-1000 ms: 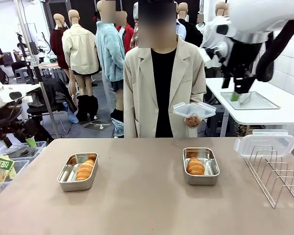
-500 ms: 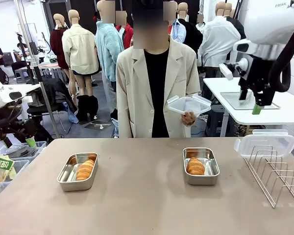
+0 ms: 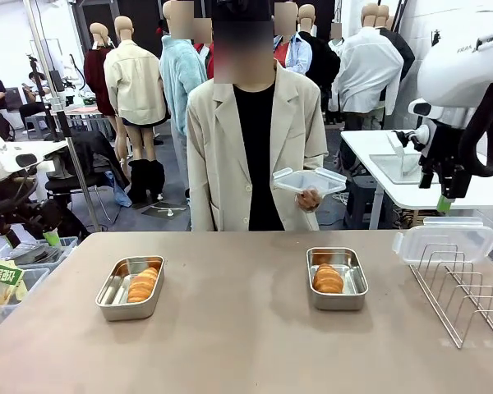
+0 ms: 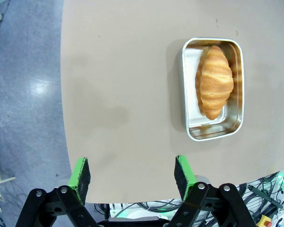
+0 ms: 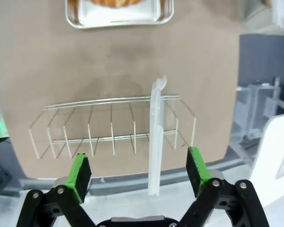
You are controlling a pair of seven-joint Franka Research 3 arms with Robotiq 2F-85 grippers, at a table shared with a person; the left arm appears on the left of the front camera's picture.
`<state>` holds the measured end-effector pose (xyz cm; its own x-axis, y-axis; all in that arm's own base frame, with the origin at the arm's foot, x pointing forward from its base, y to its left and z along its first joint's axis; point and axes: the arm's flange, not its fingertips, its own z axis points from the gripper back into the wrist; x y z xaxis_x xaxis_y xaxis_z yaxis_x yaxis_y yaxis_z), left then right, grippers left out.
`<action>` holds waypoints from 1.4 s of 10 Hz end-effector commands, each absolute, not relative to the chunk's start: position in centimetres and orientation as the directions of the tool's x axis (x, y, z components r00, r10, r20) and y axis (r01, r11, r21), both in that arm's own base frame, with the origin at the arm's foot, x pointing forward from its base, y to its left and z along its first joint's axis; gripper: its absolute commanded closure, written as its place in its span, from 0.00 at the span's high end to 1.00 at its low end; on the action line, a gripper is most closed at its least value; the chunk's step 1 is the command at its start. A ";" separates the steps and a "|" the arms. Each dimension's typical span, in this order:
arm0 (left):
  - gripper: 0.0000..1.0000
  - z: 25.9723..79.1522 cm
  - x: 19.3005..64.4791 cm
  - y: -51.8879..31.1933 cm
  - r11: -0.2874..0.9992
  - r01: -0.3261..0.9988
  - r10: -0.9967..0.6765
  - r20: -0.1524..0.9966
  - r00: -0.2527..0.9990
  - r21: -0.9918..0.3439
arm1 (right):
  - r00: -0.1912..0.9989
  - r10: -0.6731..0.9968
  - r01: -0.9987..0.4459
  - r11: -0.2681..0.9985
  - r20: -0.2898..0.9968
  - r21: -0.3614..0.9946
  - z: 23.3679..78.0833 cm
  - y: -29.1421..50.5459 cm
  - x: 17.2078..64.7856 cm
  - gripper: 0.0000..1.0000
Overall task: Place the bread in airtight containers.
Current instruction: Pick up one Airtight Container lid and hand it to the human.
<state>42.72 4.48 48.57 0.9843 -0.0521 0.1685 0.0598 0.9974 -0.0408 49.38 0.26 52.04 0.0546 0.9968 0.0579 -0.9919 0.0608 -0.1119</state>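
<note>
Bread lies in both steel boxes on the tabletop [image 3: 246, 349]. The left roll [image 3: 142, 284] sits in the left box [image 3: 107, 302] toward its 3 o'clock side, and the right roll [image 3: 328, 279] sits in the right box [image 3: 358, 283] toward its 9 o'clock side. Both boxes are uncovered. At 12 o'clock the person's hand [image 3: 310, 199] holds a clear lid [image 3: 311, 180] beyond the far edge. A second lid [image 3: 444, 240] stands in the wire rack [image 3: 468, 304], at 3 o'clock of the right box. The robot's right hand [image 5: 138, 172] hangs high above that rack, fingers spread wide, gripping nothing. Its left hand [image 4: 132, 174] hovers by the tabletop's 9 o'clock edge, likewise wide open and empty.
</note>
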 end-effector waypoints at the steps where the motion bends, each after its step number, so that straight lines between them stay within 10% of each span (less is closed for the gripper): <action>1: 0.92 48.6 42.8 4.5 0.998 0.048 -0.040 0.177 0.983 -0.042 | 0.073 0.996 -0.990 0.079 0.053 -0.119 50.6 -0.2 49.4 1.00; 14: 0.92 48.6 42.8 4.5 0.998 0.048 -0.040 0.177 0.983 -0.042 | 0.055 0.997 -0.992 0.061 0.058 -0.112 52.0 0.3 49.4 1.00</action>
